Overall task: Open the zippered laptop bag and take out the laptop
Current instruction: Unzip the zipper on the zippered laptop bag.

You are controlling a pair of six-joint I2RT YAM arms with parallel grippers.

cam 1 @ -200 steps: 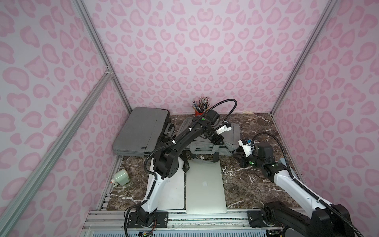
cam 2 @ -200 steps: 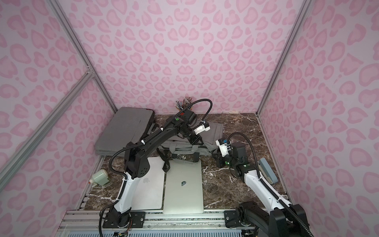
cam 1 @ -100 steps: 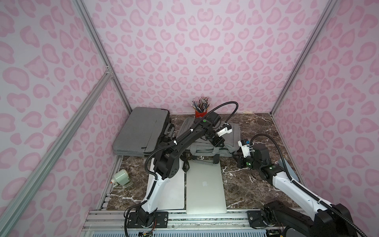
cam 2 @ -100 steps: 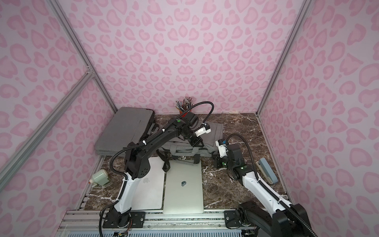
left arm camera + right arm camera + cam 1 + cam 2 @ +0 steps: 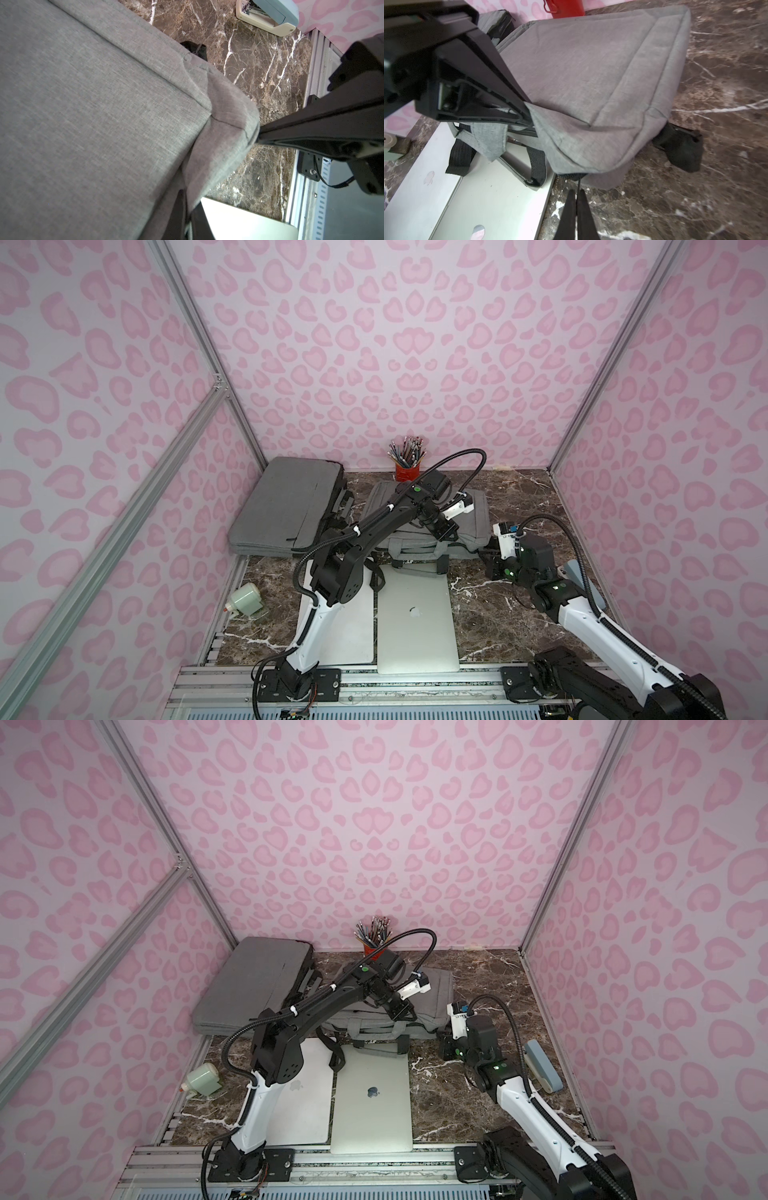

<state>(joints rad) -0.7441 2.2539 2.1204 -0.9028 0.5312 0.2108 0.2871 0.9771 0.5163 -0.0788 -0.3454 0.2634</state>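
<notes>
Since a second ago the right gripper has tilted a little at the near right corner of the grey laptop bag, while the left gripper has barely shifted.

Farthest left on the marble bench, a small pale green object lies on its side near the rail, too small to name. Behind it a second grey bag lies in the back left corner. At the front edge a closed silver laptop lies partly under the left arm. Just beside it on the right is a closed Apple-logo laptop, with the bag's handles resting on its far edge. A red pencil cup stands at the back wall.

The grey laptop bag lies in the middle of the bench toward the back, just behind the two laptops. Whether a laptop is inside it cannot be seen. The left gripper, closed to a narrow gap, pinches the fabric of the bag's upper panel near its front edge and holds it raised. The right gripper is pressed together on a thin black zipper pull at the bag's near right corner. Farthest right, a blue-grey stapler lies near the wall.
</notes>
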